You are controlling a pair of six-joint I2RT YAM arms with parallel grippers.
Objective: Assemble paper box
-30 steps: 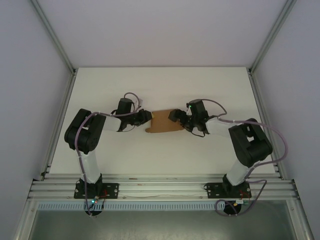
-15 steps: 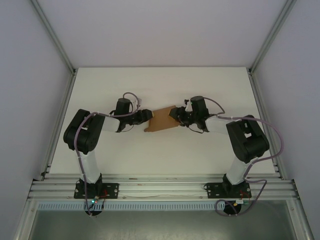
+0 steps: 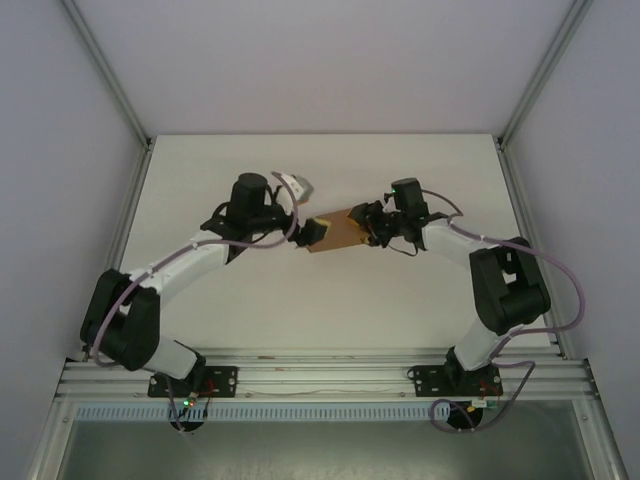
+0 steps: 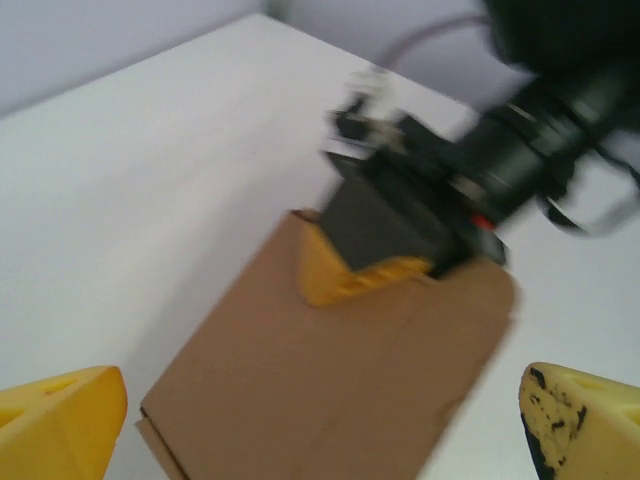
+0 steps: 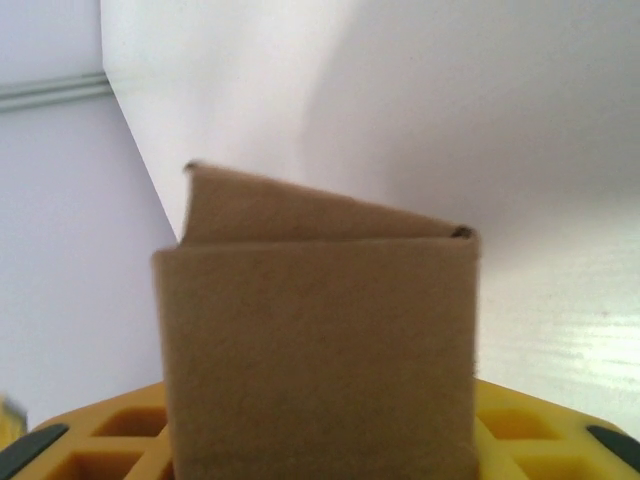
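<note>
At centre, right gripper (image 3: 369, 226) clamps paper box (image 3: 338, 233) (wrist-view: left gripper (image 4: 325, 420) spread).

Left arm (image 3: 190, 265): stretched forward and toward centre, elbow low near its base, wrist turned right.
Left gripper (image 3: 312, 233): jaws spread wide, yellow fingertips (image 4: 62, 420) flanking one end of the paper box (image 3: 338, 232); contact not discernible.
Right arm (image 3: 500, 290): elbow bent, forearm reaching left.
Right gripper (image 3: 368, 222): clamped on the opposite end of the paper box, yellow fingers (image 5: 520, 430) pinching the cardboard.
</note>
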